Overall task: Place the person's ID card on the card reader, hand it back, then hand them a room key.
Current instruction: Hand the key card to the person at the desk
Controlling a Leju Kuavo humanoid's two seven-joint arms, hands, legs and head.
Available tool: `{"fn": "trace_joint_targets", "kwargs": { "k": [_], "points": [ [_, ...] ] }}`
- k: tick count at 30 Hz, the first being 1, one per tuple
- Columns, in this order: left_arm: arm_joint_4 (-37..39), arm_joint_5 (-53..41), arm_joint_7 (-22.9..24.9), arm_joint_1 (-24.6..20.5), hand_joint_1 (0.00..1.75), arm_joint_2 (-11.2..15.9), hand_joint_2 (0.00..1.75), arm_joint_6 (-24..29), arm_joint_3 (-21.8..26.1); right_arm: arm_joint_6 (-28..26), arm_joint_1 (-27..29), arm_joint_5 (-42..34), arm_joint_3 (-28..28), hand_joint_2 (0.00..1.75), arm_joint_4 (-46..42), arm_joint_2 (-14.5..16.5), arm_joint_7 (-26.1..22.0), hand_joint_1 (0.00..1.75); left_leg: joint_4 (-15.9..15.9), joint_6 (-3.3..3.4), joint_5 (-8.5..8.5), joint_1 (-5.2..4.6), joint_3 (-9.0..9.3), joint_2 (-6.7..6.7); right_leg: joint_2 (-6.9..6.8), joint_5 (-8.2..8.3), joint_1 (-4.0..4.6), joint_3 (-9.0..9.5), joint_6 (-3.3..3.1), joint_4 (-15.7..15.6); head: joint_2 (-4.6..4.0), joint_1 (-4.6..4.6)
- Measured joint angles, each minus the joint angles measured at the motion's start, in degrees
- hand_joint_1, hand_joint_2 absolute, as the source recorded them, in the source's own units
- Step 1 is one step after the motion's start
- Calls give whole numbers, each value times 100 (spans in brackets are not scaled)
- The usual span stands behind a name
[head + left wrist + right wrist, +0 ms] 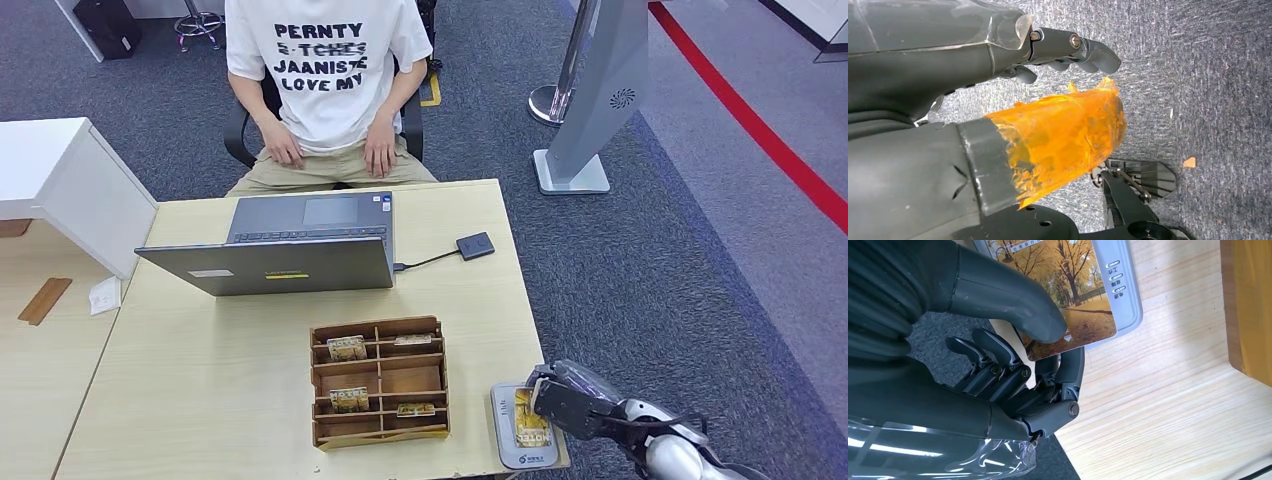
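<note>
1. Pinching the room key card [1068,295] between thumb and fingers [1070,371], the right hand [562,398] is holding it flat over the grey card reader [503,425] at the desk's [200,370] near right corner.
2. The card is showing yellow autumn trees and the word "HOTEL".
3. The left hand [998,100] is hanging over carpet, fingers [1083,47] loosely curled and holding nothing; orange tape is covering its thumb.
4. A wooden divided tray [380,382] is sitting left of the reader, holding room key cards [348,348].
5. A person [325,80] is sitting behind a laptop [290,245], shirt reading "PERNTY", "JAANISTE", "LOVE MY".
</note>
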Motion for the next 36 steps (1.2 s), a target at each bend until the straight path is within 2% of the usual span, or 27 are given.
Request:
{"fn": "trace_joint_targets", "kwargs": {
  "k": [36],
  "points": [
    [0, -39, -2, 0, 0, 0, 0, -5, 0, 6, 26, 73, -54, 175, -16, 2, -15, 175, 0, 0, 0, 0, 0, 0, 0, 0, 0, 0, 0, 0, 0, 2]
  ]
}}
